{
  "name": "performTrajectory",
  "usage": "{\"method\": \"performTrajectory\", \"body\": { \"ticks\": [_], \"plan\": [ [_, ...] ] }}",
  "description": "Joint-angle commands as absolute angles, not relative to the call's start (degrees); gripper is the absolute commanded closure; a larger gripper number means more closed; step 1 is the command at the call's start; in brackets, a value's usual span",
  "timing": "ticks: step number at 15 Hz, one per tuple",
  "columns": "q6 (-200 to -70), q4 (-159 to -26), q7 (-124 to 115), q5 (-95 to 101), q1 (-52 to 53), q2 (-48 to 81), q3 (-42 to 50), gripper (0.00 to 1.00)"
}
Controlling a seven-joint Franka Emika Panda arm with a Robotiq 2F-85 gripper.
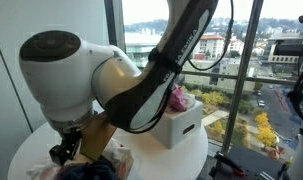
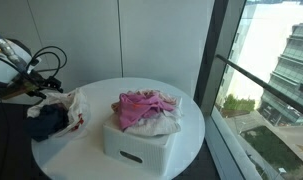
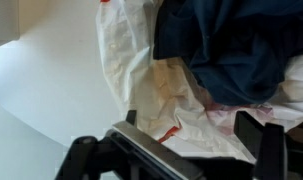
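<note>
Hovering over a heap of laundry, the end effector (image 3: 191, 128) has its jaws spread wide apart with nothing between them, and it touches no cloth that I can see. The heap lies on the round white worktop (image 2: 196, 125), near the white bin (image 2: 141, 150) but apart from it, on the bin's side away from the window (image 2: 266, 60).

To my eye this is the approach before a pick. The jaws are lined up above the white plastic bag (image 3: 141, 75), with the navy garment (image 3: 241, 40) bunched right against it. A grasp from here would call for a straight drop onto a raised fold and then a firm pinch. Flat plastic gives little to catch, and the two pieces could come up together.

The white plastic bag looks thin and creased, with small red marks near its edge. The navy garment looks heavier, matte and crumpled. The bin is hard, textured plastic, box-shaped with rounded corners. Pink clothes (image 2: 143, 103) are piled loosely above its rim, soft and rumpled.
</note>
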State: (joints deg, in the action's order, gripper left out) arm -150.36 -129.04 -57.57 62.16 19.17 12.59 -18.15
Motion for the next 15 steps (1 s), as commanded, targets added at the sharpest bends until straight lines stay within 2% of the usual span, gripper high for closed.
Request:
{"method": "performTrajectory", "body": {
  "ticks": [1,8,15],
  "plan": [
    [-152.1,-122.5,-54.4,63.1,19.4,19.4,-18.1,0.00],
    [-152.6,-111.5,-43.6,56.3,19.6,27.8,-15.3,0.00],
    [-152.0,-114.0,-32.2,42.2,21.2,29.3,-13.8,0.00]
  ]
}}
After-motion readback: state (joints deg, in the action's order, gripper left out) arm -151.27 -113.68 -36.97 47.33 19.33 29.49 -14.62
